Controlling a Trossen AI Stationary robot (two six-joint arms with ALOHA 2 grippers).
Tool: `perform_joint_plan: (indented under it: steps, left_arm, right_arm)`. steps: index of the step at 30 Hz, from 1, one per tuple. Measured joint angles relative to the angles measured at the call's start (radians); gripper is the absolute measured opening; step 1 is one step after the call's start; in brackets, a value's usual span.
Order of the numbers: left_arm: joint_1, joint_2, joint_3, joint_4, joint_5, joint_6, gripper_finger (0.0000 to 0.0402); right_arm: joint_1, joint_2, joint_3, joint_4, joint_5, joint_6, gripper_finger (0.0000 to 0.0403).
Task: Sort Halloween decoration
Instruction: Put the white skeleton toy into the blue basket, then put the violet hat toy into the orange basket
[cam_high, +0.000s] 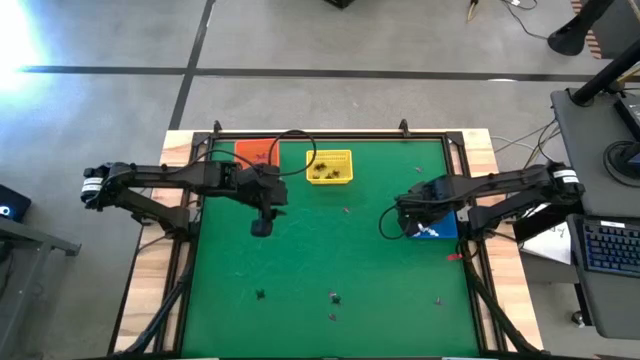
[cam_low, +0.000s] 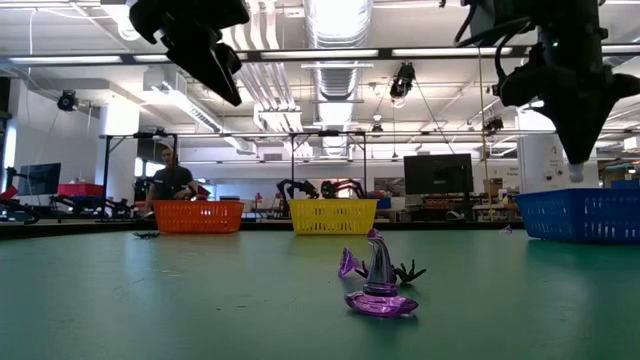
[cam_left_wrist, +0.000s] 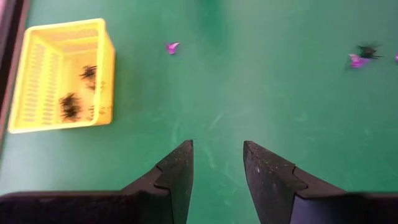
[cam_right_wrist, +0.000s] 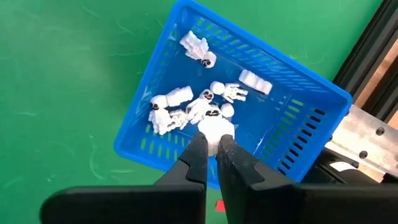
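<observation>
Three baskets are standing along the edges of the green worktop (cam_high: 300, 250), each apparently serving one kind of trinket: the orange basket (cam_high: 256, 152) and the yellow basket (cam_high: 329, 166) at the far edge, and the blue basket (cam_right_wrist: 231, 106) at the right edge. The right tool (cam_right_wrist: 211, 144) is hanging directly over the blue basket with its fingers pressed nearly together on a white skeleton figure (cam_right_wrist: 215, 127), presumably positioned there so the piece will drop among the other white figures (cam_right_wrist: 171, 106) already lying inside. The left tool (cam_left_wrist: 217, 163) is hovering above bare worktop near the yellow basket, its fingers standing apart and holding nothing; black spiders (cam_left_wrist: 73, 102) are lying in that basket, suggesting black pieces are being gathered there. Unsorted trinkets are lying scattered on the worktop: a purple piece (cam_left_wrist: 172, 46) just in front of the yellow basket, and along the near edge a purple witch hat (cam_low: 380, 285) with a black spider (cam_low: 408, 271) just behind it. Judging from these leftovers, sorting is well advanced but unfinished.
</observation>
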Motion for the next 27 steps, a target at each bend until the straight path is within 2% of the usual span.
perform_joint_plan:
  steps: [7, 15, 19, 27]
  left_arm:
    - [0.000, 0.000, 0.000, -0.004, -0.122, -0.004, 0.0123]
    - [0.000, 0.000, 0.000, 0.001, -0.176, -0.005, 0.0123]
    - [0.000, 0.000, 0.000, 0.023, -0.234, -0.005, 0.0124]
    - [0.000, 0.034, 0.000, 0.104, -0.232, -0.046, 0.0157]
  right_arm:
    - [0.000, 0.030, -0.001, 0.002, 0.001, -0.028, 0.0060]
    - [0.000, 0.037, 0.000, 0.001, 0.001, 0.022, 0.0109]
    - [0.000, 0.037, 0.023, 0.001, 0.001, 0.025, 0.0117]
    - [0.000, 0.037, 0.099, 0.002, 0.020, 0.023, 0.0118]
